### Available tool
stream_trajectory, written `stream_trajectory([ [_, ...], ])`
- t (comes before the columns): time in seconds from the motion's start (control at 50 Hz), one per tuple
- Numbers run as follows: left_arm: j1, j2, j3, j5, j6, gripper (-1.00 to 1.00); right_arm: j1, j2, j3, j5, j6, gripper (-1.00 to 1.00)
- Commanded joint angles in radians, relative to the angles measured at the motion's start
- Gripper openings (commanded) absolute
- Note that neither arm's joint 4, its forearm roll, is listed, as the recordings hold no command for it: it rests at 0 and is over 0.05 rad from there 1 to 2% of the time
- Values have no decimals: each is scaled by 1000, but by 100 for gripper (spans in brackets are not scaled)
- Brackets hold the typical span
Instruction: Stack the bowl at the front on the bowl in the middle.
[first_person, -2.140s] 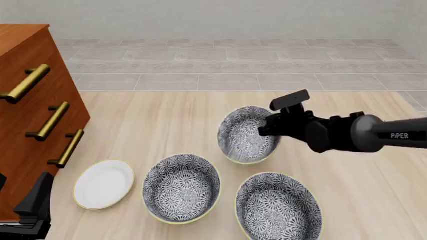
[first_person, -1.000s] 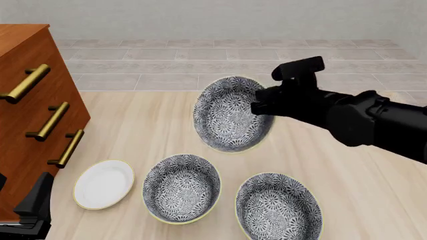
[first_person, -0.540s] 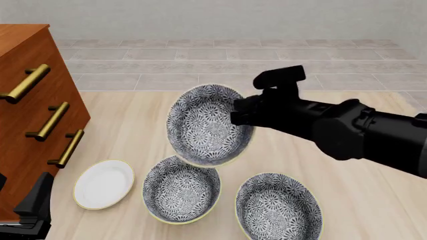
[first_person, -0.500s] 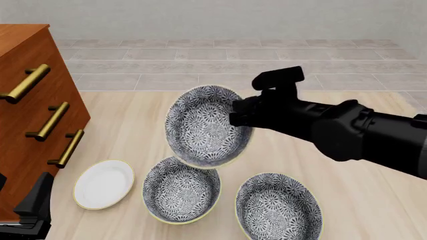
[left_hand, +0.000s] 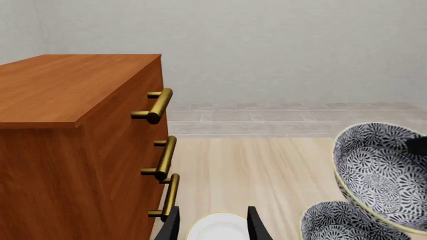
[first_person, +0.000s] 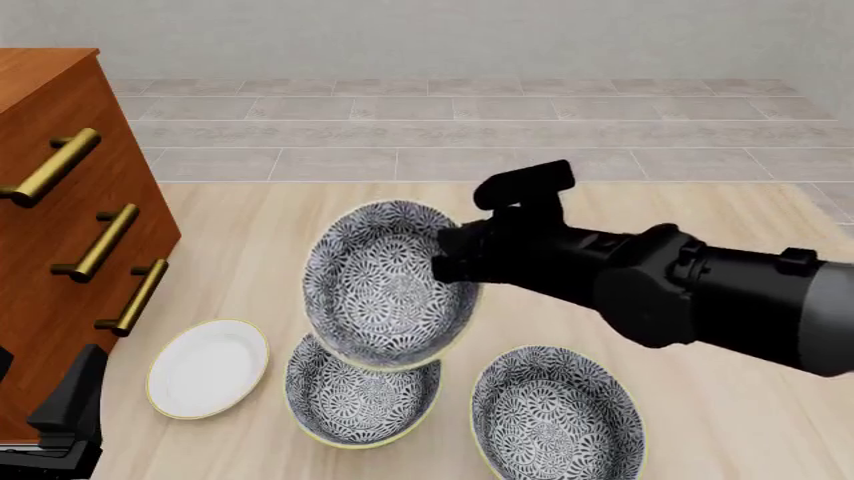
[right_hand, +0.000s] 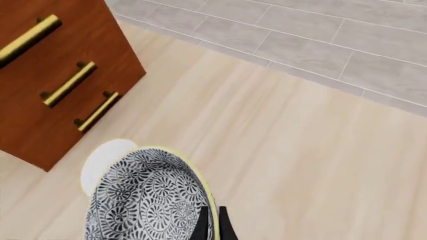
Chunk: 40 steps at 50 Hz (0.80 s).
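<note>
3 bowls, 1 plate (first_person: 207, 367); R pincer (first_person: 447, 262) clamped on lifted bowl (first_person: 384, 283).

Home-like sim — dresser (first_person: 60, 230) (brass handles)

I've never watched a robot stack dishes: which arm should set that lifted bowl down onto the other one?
The right arm. Its gripper already pinches the rim of the lifted bowl, tilted just above the middle bowl. The left gripper sits open near the white plate.
</note>
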Motion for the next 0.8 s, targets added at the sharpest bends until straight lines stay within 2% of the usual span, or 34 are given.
stream_trajectory([
  [0.02,0,0,0,0,0,100,24,16,2,-21,11,-100],
  [0.78,0,0,0,0,0,100,80,103,58,-106,30,-100],
  [0.8,0,0,0,0,0,100,77,107,55,-102,4,-100],
])
